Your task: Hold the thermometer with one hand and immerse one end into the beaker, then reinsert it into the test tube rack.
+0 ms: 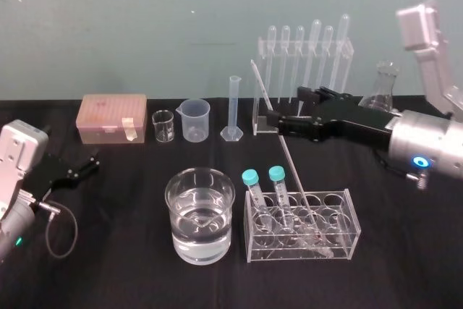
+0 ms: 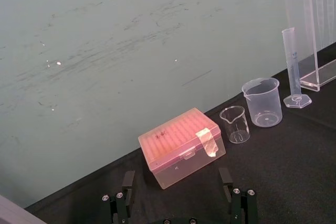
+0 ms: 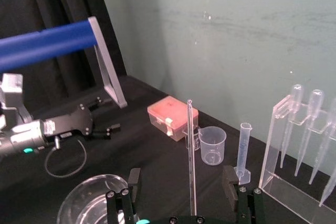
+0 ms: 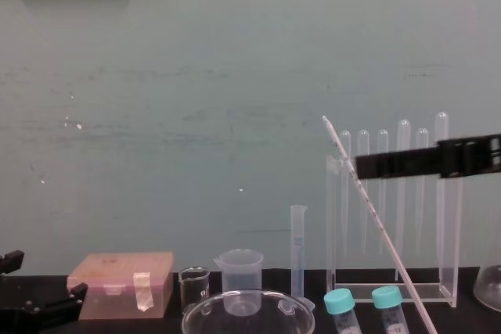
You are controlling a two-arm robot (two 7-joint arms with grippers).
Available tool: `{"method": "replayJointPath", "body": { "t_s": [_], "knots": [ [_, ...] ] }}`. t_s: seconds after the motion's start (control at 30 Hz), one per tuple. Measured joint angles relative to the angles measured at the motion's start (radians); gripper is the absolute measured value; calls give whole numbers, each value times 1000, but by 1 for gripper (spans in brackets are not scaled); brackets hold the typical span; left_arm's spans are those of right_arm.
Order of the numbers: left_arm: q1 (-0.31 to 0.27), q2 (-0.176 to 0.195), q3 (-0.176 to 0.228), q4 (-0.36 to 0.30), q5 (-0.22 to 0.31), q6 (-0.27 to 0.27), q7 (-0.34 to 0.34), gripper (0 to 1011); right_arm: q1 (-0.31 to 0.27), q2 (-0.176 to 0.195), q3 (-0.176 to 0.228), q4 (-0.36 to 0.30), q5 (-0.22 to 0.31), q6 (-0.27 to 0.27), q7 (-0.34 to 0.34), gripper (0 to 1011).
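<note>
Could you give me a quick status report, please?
Right pincer open, straddling the thermometer up high, no grip yet. Left pincer open, parked at table left. Thermometer leaning in the low rack; capped tubes between it and the beaker.

The head camera looks forward and down over the black table [image 1: 108, 251], with the pink box [image 1: 112, 118] far back against the green wall [image 1: 145, 19]. The chest camera sits lower, but well above the tabletop, and faces that wall squarely, so it sees the box from the side. The left wrist camera looks at the box from close by, with the wall behind it. The right wrist camera faces the box from much farther off, across the beaker [image 3: 84, 198]. All four views share the box and the plastic cup [image 1: 195, 119] near it.
</note>
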State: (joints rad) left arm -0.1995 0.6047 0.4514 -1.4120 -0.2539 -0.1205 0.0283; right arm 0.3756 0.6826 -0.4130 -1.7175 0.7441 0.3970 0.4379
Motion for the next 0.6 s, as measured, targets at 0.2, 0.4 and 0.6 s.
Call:
{"method": "replayJointPath", "body": {
  "t_s": [0.2, 0.4, 0.6],
  "knots": [
    [0, 0, 0, 0, 0, 0, 0, 1008, 88, -34, -86, 68, -57, 24, -4, 1003],
    [0, 0, 0, 0, 0, 0, 0, 1008, 126, -62, -129, 113, -94, 30, -7, 1003],
    [0, 0, 0, 0, 0, 0, 0, 1008, 136, -78, -138, 128, -114, 24, -17, 1003]
  ]
}}
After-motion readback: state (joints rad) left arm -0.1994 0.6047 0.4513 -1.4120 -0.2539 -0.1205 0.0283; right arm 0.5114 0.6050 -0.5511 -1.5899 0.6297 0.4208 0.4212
